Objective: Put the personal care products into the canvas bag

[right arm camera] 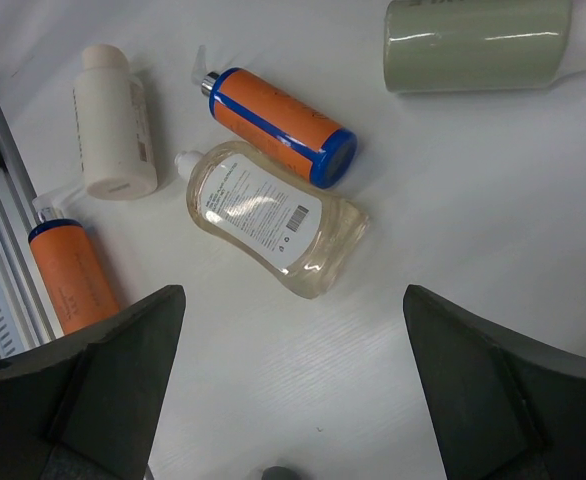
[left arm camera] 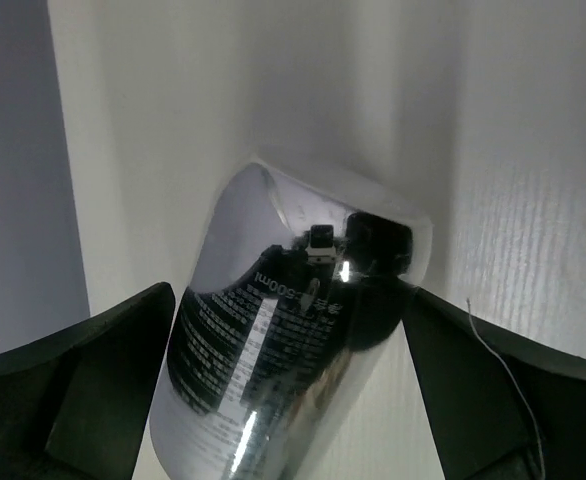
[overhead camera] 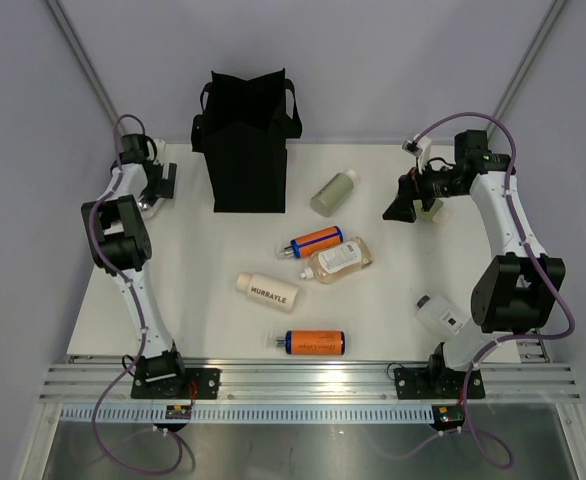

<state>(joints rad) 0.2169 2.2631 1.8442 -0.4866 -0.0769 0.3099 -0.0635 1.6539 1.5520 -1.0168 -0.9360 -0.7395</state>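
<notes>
The black canvas bag (overhead camera: 243,140) stands upright at the back, left of centre. My left gripper (overhead camera: 151,200) is at the far left edge, left of the bag. It is open, with its jaws on either side of a glossy silver bottle (left arm camera: 283,330) printed 500ml that lies on the table. My right gripper (overhead camera: 398,208) is open and empty above the table at the back right. Below it lie a sage green bottle (right arm camera: 473,45), an orange bottle (right arm camera: 283,125), a clear amber bottle (right arm camera: 273,220), the cream MURRAYLE bottle (overhead camera: 267,290) and a second orange bottle (overhead camera: 313,341). A white bottle (overhead camera: 439,313) lies near the right arm.
The aluminium rail (overhead camera: 313,380) runs along the table's near edge. Grey walls close in the left, right and back. The right arm's base post (overhead camera: 503,300) stands just right of the white bottle.
</notes>
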